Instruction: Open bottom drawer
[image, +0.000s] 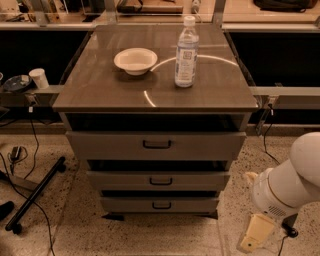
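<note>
The arm (295, 180) runs out past the right edge, and its round body covers the upper part of the gripper (255, 234), which hangs low near the floor, right of the bench (100, 95). The bottom drawer (160, 205) shows only its front; its inside lies in shadow. The print on the bottle (186, 52) cannot be read. A dark dish (15, 82) sits near the left edge.

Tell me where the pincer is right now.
Camera view, lower right: the pincer hangs near the floor, right of the bottom drawer, not touching it.
</note>
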